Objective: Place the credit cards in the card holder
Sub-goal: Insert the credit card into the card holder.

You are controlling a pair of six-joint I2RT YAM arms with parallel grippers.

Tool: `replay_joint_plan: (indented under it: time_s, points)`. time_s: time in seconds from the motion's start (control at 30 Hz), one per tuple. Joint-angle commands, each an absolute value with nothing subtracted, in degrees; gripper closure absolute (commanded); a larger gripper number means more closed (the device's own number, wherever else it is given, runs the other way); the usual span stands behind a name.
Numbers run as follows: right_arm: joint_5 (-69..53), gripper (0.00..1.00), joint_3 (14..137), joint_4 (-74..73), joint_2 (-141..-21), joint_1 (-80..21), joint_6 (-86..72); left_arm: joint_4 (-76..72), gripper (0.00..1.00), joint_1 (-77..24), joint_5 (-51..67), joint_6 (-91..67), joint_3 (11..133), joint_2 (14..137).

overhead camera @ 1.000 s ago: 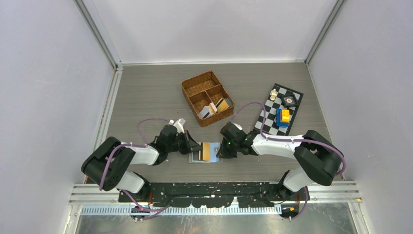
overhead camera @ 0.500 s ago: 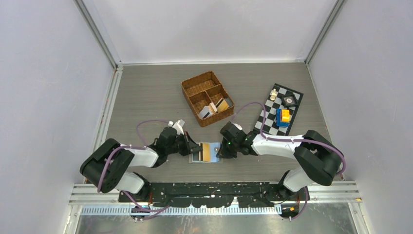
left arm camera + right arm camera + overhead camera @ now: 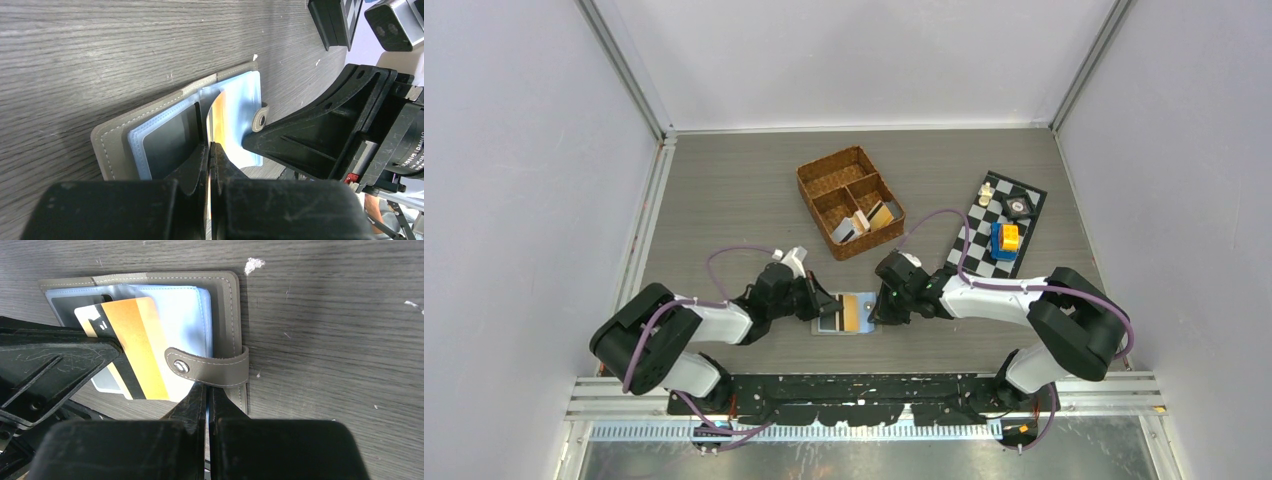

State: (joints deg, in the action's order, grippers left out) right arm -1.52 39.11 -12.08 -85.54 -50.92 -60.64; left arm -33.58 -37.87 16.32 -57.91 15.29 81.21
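Observation:
The grey-olive card holder (image 3: 836, 328) lies open on the table between both arms, light-blue sleeves up, snap tab (image 3: 210, 365) folded over its edge. My left gripper (image 3: 209, 146) is shut on an orange credit card (image 3: 218, 115) with a dark stripe, held on edge. The card's far end sits among the sleeves (image 3: 190, 305), and it slants across the holder (image 3: 132, 335). My right gripper (image 3: 206, 386) is shut at the holder's edge by the tab, a thin blue sleeve edge pinched between its jaws. More credit cards (image 3: 871, 218) stand in the wicker basket.
The brown wicker compartment basket (image 3: 824, 172) stands behind the holder. A black-and-white checkered mat (image 3: 984, 255) with a blue-and-yellow block (image 3: 1005, 239) and small pieces lies at the right. Both arms crowd close around the holder.
My left gripper has edged slightly toward the holder with the orange card. The right arm and the holder have stayed put.

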Motion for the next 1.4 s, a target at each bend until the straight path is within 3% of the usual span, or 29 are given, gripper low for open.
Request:
replay_joint_plan:
  time_s: [0.0, 0.27, 0.6, 0.77, 0.97, 1.23, 1.37]
  points:
    - [3.0, 0.99, 39.4, -14.9, -86.4, -51.1, -60.8, -30.0, 1.00, -39.5, 14.1, -56.1, 16.2, 83.3]
    - [4.0, 0.99, 39.3, -15.2, -85.6, -51.2, -61.0, -26.4, 0.96, -40.4, 14.1, -53.7, 19.0, 84.4]
    - [5.7, 0.99, 39.7, -17.0, -84.8, -51.2, -60.6, -2.6, 0.68, -40.7, 7.6, -43.5, 25.8, 74.8]
    - [5.4, 0.99, 40.0, -17.0, -85.5, -51.1, -60.3, -0.2, 0.60, -40.7, 7.7, -42.0, 25.8, 71.9]
    - [4.1, 0.99, 40.1, -15.9, -86.0, -51.2, -60.3, -5.8, 0.59, -41.0, 12.7, -44.5, 24.0, 73.0]
    - [4.2, 0.81, 39.7, -15.7, -84.8, -51.2, -60.6, -10.4, 0.62, -41.4, 14.8, -45.8, 24.0, 77.6]
    - [4.4, 0.79, 39.5, -15.8, -84.6, -51.2, -60.5, -12.6, 0.65, -42.0, 15.4, -46.6, 24.3, 79.5]
